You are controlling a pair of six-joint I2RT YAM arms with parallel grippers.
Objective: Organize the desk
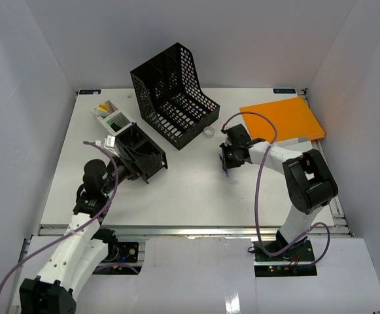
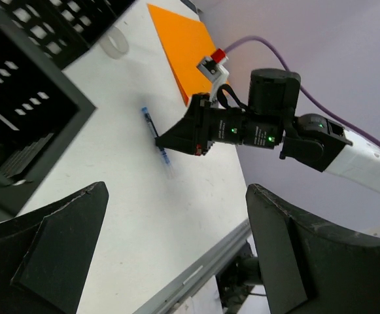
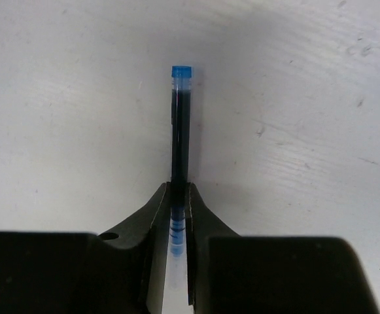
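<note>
Counter (image 1: 190, 196) spreads white and wide across the top view, with a metal rail (image 1: 190, 229) along its near edge; only this view takes in the whole of it. At the far left back sits a small white tray (image 1: 111, 116), its compartments holding coloured bits too small to name. Near it, the left hand (image 1: 147, 156) hangs high over the left half of the counter, spread as wide as it goes and holding nothing. Its own camera shows both fingers (image 2: 59, 242) with bare counter between them. Behind the middle stands a black mesh file rack (image 1: 173, 95), and a clear tape ring (image 1: 208, 133) lies flat just beside its right front corner.

Right of centre, the right hand (image 1: 227, 162) points down at the counter. From above its grip is hidden, but the right wrist view settles it. The fingers (image 3: 147, 216) are pinched tight on a blue-capped pen (image 3: 180, 131), which runs straight out ahead of them. The left wrist view adds a side look: the pen runs along the surface, gripped near its middle, with the fingertips down at the counter. Whether the pen touches the surface or is just off it I cannot tell. At the far right back an orange folder (image 1: 284, 118) lies flat, apart from the right hand.
</note>
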